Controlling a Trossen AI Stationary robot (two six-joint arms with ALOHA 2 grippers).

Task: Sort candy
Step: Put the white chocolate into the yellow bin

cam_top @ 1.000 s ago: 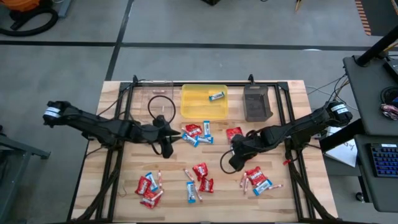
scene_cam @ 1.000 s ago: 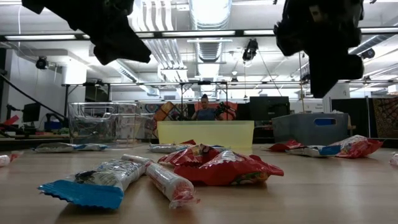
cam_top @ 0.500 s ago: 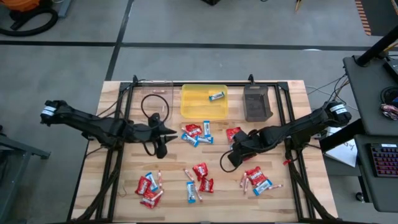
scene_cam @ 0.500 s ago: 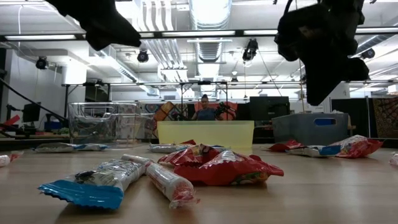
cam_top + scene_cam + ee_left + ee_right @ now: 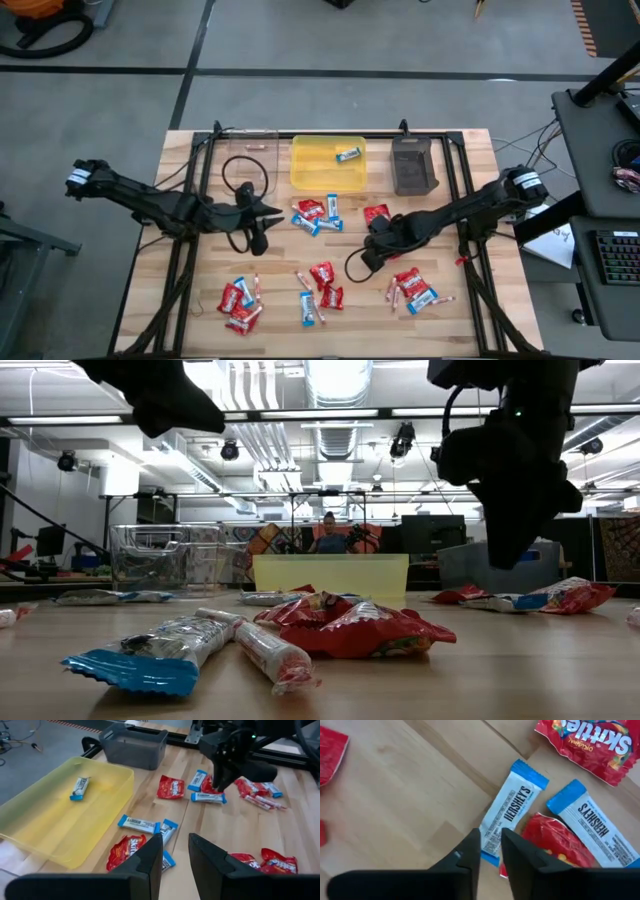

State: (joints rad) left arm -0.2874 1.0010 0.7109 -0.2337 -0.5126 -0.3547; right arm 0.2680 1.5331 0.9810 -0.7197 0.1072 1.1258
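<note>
Candy lies scattered on the wooden table: red packets (image 5: 322,273), blue-and-white bars (image 5: 308,308) and thin pinkish sticks (image 5: 257,288). My right gripper (image 5: 371,256) hangs above the table, pointing steeply down, slightly open. Its fingertips (image 5: 490,847) stand over the end of a blue-and-white bar (image 5: 512,812) without touching it. A second bar (image 5: 592,827) and a red packet (image 5: 555,840) lie beside that bar. My left gripper (image 5: 175,852) is open and empty, held in the air left of the middle candy cluster (image 5: 315,214).
Along the far edge stand a clear tray (image 5: 250,160), a yellow tray (image 5: 312,170) holding one blue-and-white bar (image 5: 348,154), and a dark tray (image 5: 413,168). More candy lies near left (image 5: 238,300) and near right (image 5: 412,287). A person sits far behind the table (image 5: 328,536).
My right gripper has sunk toward the table and shifted a little toward the near left, tipping more steeply down. My left gripper has risen slightly and drawn back toward the table's left edge. No candy has moved.
</note>
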